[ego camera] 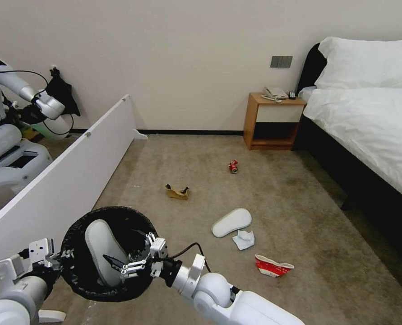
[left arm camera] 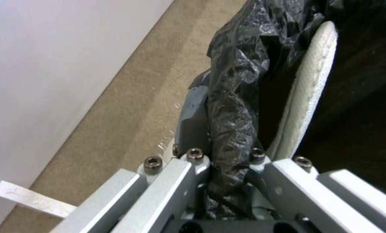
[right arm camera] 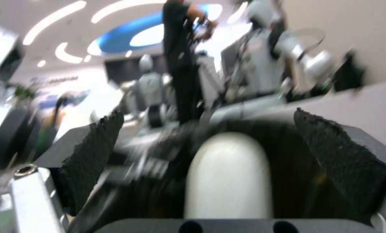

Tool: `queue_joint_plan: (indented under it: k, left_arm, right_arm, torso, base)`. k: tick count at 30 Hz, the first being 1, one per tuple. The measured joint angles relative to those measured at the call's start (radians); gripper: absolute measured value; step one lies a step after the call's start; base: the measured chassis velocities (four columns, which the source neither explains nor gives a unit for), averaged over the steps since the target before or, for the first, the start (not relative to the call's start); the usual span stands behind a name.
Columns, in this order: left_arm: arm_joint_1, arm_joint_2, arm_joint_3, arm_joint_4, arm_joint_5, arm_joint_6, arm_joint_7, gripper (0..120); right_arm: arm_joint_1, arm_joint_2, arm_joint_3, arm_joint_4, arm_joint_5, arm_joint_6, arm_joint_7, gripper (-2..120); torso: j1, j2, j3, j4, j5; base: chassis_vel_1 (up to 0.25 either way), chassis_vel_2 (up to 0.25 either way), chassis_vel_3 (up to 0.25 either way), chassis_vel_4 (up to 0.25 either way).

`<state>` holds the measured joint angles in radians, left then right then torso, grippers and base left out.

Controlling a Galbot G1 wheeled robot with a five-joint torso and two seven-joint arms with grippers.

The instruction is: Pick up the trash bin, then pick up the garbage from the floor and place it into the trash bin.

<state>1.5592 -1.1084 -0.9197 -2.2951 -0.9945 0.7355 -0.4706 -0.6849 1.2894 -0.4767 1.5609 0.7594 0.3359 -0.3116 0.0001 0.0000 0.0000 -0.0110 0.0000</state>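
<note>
Now: left gripper (ego camera: 58, 262) clamped on black-bagged rim of trash bin (ego camera: 81, 275), held off floor. Right gripper (ego camera: 135, 262) over bin mouth, jaws spread, empty. One white slipper (ego camera: 103, 248) upright inside; second slipper (ego camera: 231, 222), tissue (ego camera: 244, 239), carton (ego camera: 273, 266), cardboard (ego camera: 177, 192), can (ego camera: 233, 166) on carpet.

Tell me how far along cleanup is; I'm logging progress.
Done: left gripper holds the trash bin by its rim, one slipper inside. In hand: right gripper open over the bin. Left: second slipper, tissue, carton, cardboard, can.
</note>
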Motion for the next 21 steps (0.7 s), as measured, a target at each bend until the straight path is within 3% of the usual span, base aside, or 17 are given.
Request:
queue_joint_plan:
  k: [2,6,7,9,11,13,19,21]
  left_arm:
    - [-0.002,-0.002,0.000,0.002,0.001,0.000,0.000,2]
    - [-0.008,-0.012,0.002,0.006,0.006,0.000,-0.001,2]
    - [-0.008,-0.012,0.002,0.006,0.006,0.000,-0.001,2]
    - [-0.009,-0.014,0.003,0.007,0.007,0.000,-0.001,2]
    - [-0.009,-0.014,0.002,0.008,0.008,0.000,0.000,2]
    - [-0.011,-0.014,-0.001,0.017,0.020,0.000,0.005,2]
    - [-0.015,-0.013,-0.002,0.024,0.023,0.000,0.008,2]
    - [-0.017,-0.014,-0.005,0.025,0.025,0.000,0.010,2]
  right_arm:
    - [0.001,0.004,0.044,0.013,0.001,0.000,0.025,100]
    - [-0.020,-0.008,0.185,0.028,-0.025,-0.021,0.215,100]
    - [-0.020,-0.008,0.185,0.028,-0.025,-0.021,0.215,100]
    - [-0.101,-0.054,0.314,0.049,-0.044,-0.050,0.292,100]
    - [-0.136,-0.072,0.359,0.058,-0.048,-0.060,0.310,100]
    - [-0.234,-0.110,0.501,0.070,-0.066,-0.064,0.312,100]
    - [-0.357,-0.133,0.689,0.084,-0.118,-0.060,0.288,100]
    - [-0.471,-0.136,0.823,0.124,-0.167,-0.061,0.282,100]
  torso:
    - [0.000,0.000,0.000,0.0001,0.0000]
    - [0.000,0.000,0.000,0.0005,0.0002]
    - [0.000,0.000,0.000,0.0005,0.0002]
    - [0.000,0.000,0.000,-0.0003,0.0002]
    - [0.000,0.000,0.000,-0.0007,0.0004]
    - [0.000,0.000,0.000,-0.0005,0.0002]
    - [0.000,0.000,0.000,0.0001,0.0003]
    - [0.000,0.000,0.000,-0.0003,0.0001]
  base:
    - [0.000,0.000,0.000,0.000]
    - [0.000,0.000,0.000,0.000]
    - [0.000,0.000,0.000,0.000]
    - [0.000,0.000,0.000,0.000]
    - [0.000,0.000,0.000,0.000]
    - [0.000,0.000,0.000,0.000]
    - [0.000,0.000,0.000,0.000]
    - [0.000,0.000,0.000,0.000]
